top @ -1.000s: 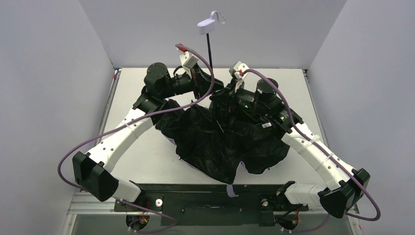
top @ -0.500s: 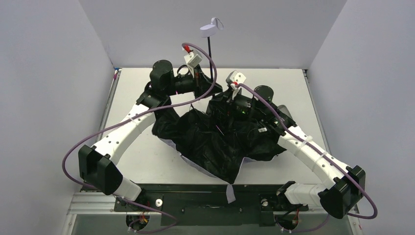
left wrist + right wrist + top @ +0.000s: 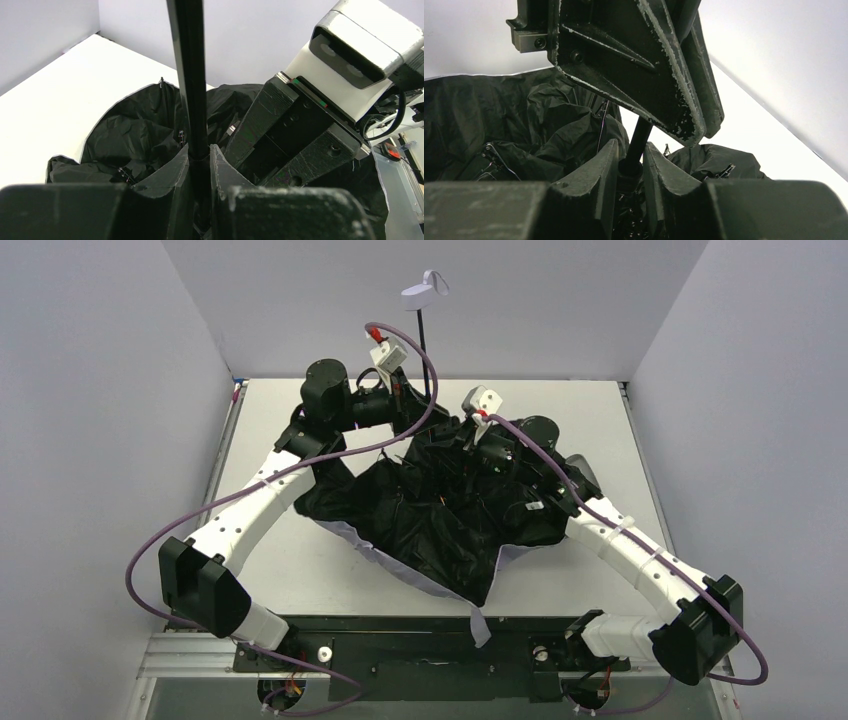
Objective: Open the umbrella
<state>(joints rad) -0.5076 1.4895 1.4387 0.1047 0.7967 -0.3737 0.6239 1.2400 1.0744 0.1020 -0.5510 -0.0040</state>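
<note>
Compared with a second ago, the right arm has come down a little and the canopy [image 3: 430, 530] is about as scrunched up as before. More of its pale outer side [image 3: 345, 540] now peeks out along the near-left edge, and the handle [image 3: 420, 292] has drifted a touch left.

So, the left gripper [image 3: 200, 156] is clamped on the thin black shaft [image 3: 186, 75], fingers pressed right up against it, and the shaft runs nearly straight up out of the grip. The right gripper [image 3: 630, 152] is just beside it on the same shaft, down among the fabric folds. Its fingers are narrow, one each side of a thicker bit of the shaft, but honestly I can't tell if it's actually squeezing or just hugging it. From the right wrist view the left gripper's fingers hang right above.

Further out, the umbrella [image 3: 470, 510] sits upside down in the middle of the table [image 3: 330, 585], between the two arms. Its black inside faces up, crumpled and only partly spread. The shaft pokes up to the small pale handle with its loop strap [image 3: 437, 280], high against the back wall.
</note>
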